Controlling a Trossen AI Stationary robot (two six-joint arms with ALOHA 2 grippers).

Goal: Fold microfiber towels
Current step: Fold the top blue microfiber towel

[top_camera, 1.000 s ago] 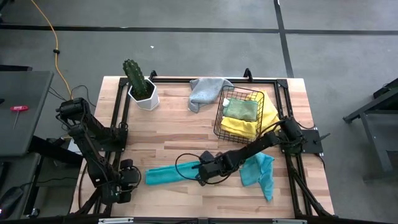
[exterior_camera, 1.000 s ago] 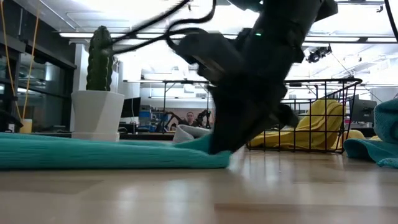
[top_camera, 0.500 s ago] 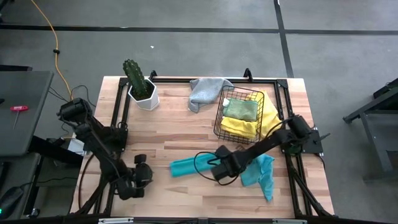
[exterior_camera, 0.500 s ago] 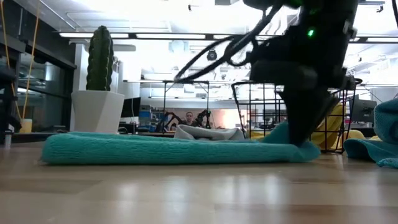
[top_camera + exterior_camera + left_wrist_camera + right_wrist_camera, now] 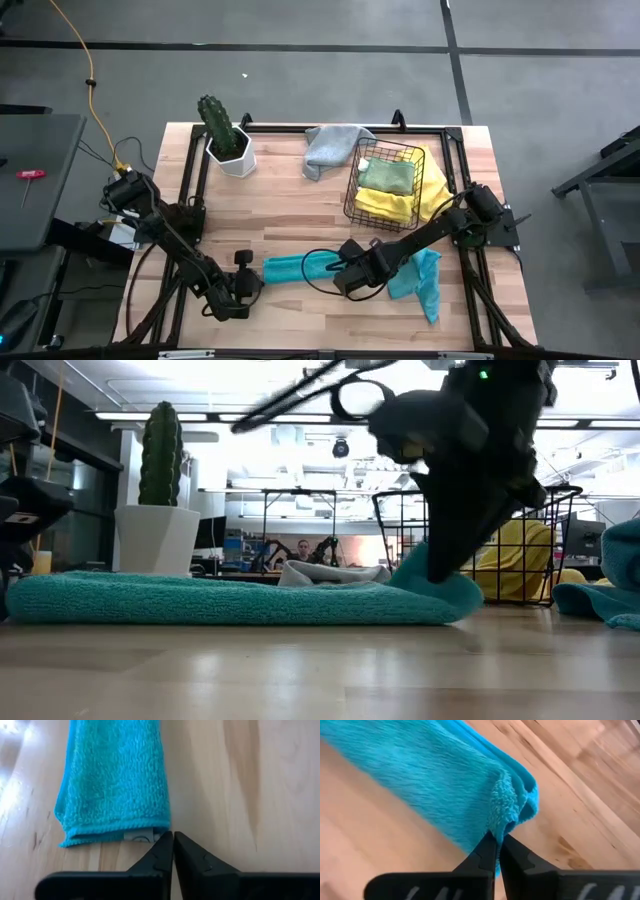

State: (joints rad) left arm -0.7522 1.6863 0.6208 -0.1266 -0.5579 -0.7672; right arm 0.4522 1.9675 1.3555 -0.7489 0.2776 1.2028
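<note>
Tabletop, right claw [image 5: 495, 840] pinching teal towel [image 5: 435, 780]

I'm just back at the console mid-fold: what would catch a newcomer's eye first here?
The long teal towel stretched along the table's front edge, with a gripper at each end. The right gripper is shut on a bunched fold at one end, while the left gripper, fingers closed, sits right at the other end's hem. Behind them, the black wire basket holds yellow and green cloths.
</note>
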